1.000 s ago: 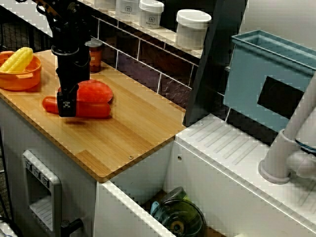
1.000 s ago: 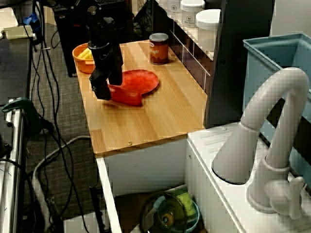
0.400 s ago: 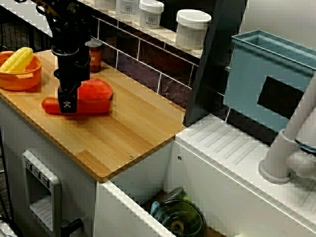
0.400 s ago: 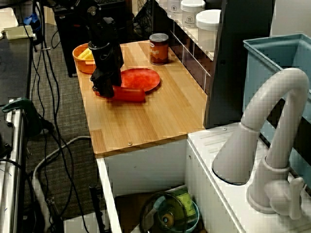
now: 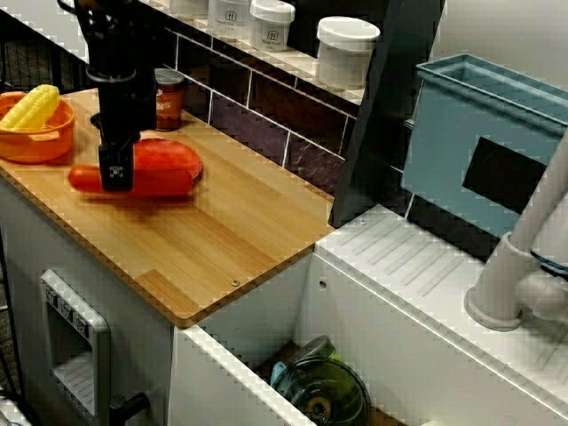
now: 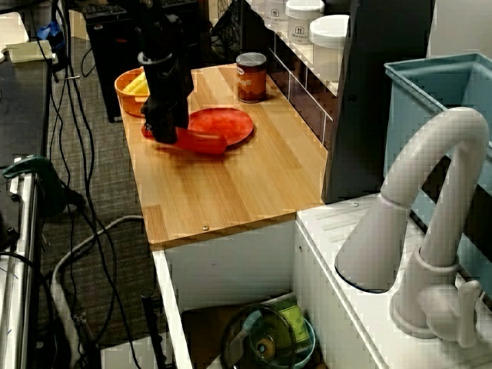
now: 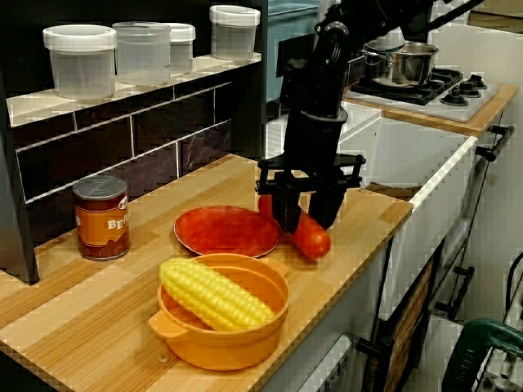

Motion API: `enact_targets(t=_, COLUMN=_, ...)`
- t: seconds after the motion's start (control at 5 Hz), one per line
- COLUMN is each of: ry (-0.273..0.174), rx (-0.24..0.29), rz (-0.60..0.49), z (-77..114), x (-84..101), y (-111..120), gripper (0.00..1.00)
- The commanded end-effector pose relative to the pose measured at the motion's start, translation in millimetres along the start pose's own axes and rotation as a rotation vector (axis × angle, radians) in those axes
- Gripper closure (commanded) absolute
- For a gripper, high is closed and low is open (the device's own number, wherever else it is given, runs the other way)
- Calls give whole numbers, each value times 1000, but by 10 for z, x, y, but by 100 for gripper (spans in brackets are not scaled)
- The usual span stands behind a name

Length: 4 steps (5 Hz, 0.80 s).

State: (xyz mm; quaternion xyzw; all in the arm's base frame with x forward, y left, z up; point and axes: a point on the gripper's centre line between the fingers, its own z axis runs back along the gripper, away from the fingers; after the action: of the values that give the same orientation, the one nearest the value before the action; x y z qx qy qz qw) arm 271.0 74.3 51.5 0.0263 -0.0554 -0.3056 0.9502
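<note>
Fingers (image 7: 285, 211) of the end effector (image 7: 302, 214) press on the long sides of the red piece (image 7: 310, 237), one on each side, and the piece fills the gap between them. The end effector hangs straight down from the black arm (image 7: 320, 77). In the view from the corn end of the worktop, the grip sits near the middle of the piece, and a rounded end pokes out below the fingertips toward the camera. In the view from the front, the piece lies level and crosswise under the end effector, with more of it showing to the right of the fingers than to the left. (Whether it rests on the wood or hangs just clear of it I cannot tell; a faint shadow lies right under it.)

The piece lies against the rim of the red plate (image 5: 173, 153), on the side away from the tiled wall. The plate lies flat on the wooden worktop (image 5: 222, 240). Behind the plate, by the wall, a can (image 5: 168, 99) with an orange label stands upright, apart from the plate. At the worktop's end an orange bowl (image 7: 225, 347) holds a corn cob (image 7: 214, 294); it is near the plate but not touching it. White-lidded jars (image 5: 346, 49) line the shelf above the tiles. Past the worktop's other end, well apart, are a white tap (image 6: 430, 192) and a blue bin (image 5: 453, 142).
</note>
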Motion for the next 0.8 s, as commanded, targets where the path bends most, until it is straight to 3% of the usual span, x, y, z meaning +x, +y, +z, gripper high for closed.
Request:
enact_targets(t=0.0, ry=-63, rx=41, rz=35, z=374, x=-4, y=294, gripper=100)
enact_targets(t=0.4, ry=-63, rx=28, rz=70, z=474, x=-15, y=433, gripper=100)
enact_targets(t=0.6, ry=-45, rx=52, rz=97, z=394, x=-17, y=446, gripper=0)
